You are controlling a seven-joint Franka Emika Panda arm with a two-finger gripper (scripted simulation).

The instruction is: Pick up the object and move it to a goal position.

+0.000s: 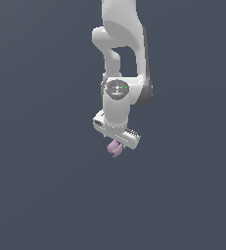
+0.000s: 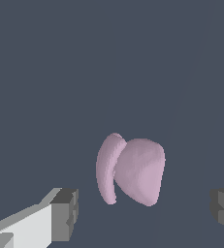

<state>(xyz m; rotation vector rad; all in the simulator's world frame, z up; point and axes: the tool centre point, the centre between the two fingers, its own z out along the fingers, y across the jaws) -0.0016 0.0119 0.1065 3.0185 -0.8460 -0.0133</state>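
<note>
The white arm hangs down the centre of the exterior view, and the pincer (image 1: 117,142) sits right over the object (image 1: 114,148) — that small pink-lilac lobed chunk just below centre frame. In the wrist view the object (image 2: 131,169) lies between the two grey fingertips (image 2: 65,214), clear gaps on both sides — so the pincer is spread wide, gripping nothing. By my read, the approach is still under way; the grasp, the lift and the carry to the goal are all left. No goal marker shows.
</note>
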